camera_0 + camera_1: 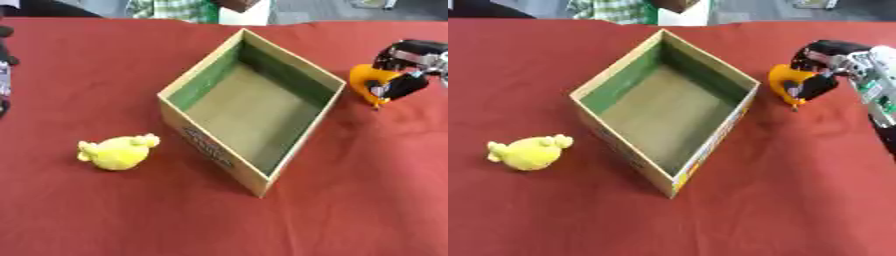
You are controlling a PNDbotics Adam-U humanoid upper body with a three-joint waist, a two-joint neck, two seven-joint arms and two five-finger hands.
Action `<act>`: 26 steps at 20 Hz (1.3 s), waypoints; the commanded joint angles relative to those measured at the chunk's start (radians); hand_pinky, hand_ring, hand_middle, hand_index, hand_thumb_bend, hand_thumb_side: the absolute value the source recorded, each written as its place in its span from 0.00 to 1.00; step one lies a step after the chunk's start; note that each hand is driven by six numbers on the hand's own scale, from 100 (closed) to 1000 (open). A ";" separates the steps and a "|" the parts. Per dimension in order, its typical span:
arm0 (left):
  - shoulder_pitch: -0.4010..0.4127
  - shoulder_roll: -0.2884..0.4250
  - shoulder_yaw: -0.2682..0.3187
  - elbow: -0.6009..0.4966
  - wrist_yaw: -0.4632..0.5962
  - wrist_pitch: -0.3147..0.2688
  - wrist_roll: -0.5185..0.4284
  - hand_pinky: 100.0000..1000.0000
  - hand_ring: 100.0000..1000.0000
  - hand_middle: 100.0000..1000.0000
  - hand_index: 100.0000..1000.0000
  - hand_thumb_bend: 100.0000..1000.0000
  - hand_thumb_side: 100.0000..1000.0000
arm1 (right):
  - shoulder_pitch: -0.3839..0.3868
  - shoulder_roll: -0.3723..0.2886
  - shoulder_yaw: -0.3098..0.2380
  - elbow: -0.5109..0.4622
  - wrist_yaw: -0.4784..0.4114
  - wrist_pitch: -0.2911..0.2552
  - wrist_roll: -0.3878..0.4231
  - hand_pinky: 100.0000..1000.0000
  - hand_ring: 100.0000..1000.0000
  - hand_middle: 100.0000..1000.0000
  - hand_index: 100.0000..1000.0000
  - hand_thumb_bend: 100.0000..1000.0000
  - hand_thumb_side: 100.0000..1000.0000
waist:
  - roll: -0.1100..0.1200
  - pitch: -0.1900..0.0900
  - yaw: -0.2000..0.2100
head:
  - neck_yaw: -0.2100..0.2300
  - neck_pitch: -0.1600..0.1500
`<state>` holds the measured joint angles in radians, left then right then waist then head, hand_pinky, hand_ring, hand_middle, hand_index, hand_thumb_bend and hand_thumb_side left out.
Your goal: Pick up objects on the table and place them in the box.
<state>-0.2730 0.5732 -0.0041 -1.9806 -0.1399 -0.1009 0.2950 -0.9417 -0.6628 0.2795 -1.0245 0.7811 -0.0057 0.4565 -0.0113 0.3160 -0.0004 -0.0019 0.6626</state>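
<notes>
An open cardboard box [262, 177] with green inner walls stands in the middle of the red table, with nothing inside it. A yellow plush toy [118, 152] lies on the cloth to the left of the box. To the right of the box, my right hand [826, 62] has its fingers curled round an orange object [784, 81], which touches or hangs just over the cloth. At the far left edge of the left eye view the dark fingers of my left hand show in part.
A red cloth [350, 210] covers the whole table. A person in a green checked shirt [175, 9] stands at the far edge.
</notes>
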 commanded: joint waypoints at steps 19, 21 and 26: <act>-0.004 0.024 0.009 -0.019 0.005 -0.001 0.001 0.49 0.70 0.70 0.74 0.00 0.55 | 0.021 -0.114 0.000 -0.320 -0.064 0.097 -0.386 0.50 0.47 0.21 0.31 0.00 0.25 | -0.004 -0.034 -0.005 | 0.006 0.002; -0.004 0.024 0.009 -0.019 0.005 0.000 0.001 0.49 0.70 0.70 0.74 0.00 0.55 | 0.023 -0.118 0.000 -0.343 -0.075 0.109 -0.381 0.50 0.47 0.21 0.31 0.00 0.25 | -0.004 -0.035 -0.004 | 0.006 0.003; -0.021 0.039 0.011 -0.019 -0.011 0.022 0.006 0.49 0.69 0.70 0.74 0.00 0.50 | -0.024 -0.101 -0.027 -0.443 -0.135 0.125 -0.392 0.50 0.47 0.23 0.32 0.00 0.26 | -0.001 -0.046 -0.010 | 0.004 0.018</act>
<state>-0.2799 0.5779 -0.0037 -1.9806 -0.1443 -0.0856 0.2991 -0.9427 -0.7370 0.2725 -1.4254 0.6662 0.1110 0.0683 -0.0145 0.2926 -0.0081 0.0020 0.6757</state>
